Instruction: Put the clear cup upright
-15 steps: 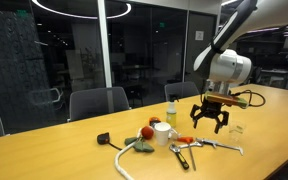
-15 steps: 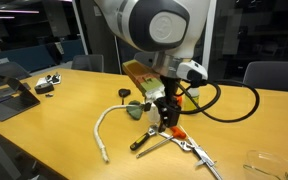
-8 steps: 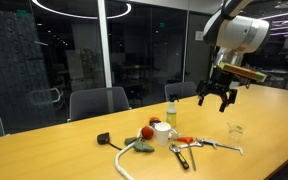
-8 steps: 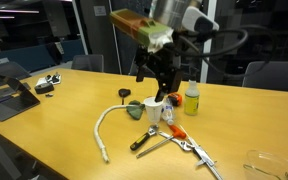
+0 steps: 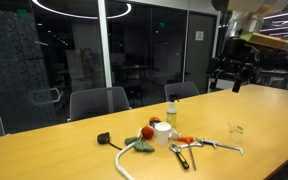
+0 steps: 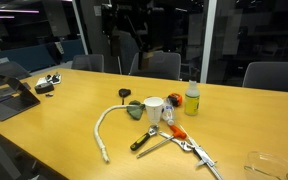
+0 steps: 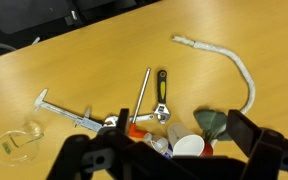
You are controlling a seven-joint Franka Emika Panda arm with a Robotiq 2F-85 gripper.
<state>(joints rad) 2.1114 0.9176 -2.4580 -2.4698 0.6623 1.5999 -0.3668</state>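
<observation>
The clear cup (image 5: 235, 129) stands alone on the wooden table (image 5: 64, 150), to one side of the cluster of tools. It also shows at the frame's bottom corner in an exterior view (image 6: 269, 165) and at the lower left of the wrist view (image 7: 19, 143). I cannot tell for sure from these views whether it is upright. My gripper (image 5: 234, 72) is open and empty, high above the table and well apart from the cup. It is a dark shape near the top in an exterior view (image 6: 124, 22). Its two fingers frame the wrist view (image 7: 159, 145).
A white paper cup (image 6: 154, 108), a yellow bottle with a white top (image 6: 191, 100), a white rope (image 6: 104, 130), a wrench (image 7: 161, 95), a metal caliper (image 7: 69, 112), a green piece (image 7: 212, 122) and a red object (image 5: 147, 131) lie mid-table. A laptop (image 6: 9, 95) and chairs (image 5: 96, 102) stand around.
The gripper has risen from just above the tools to high over the table and swung sideways. The cup and other objects have not moved.
</observation>
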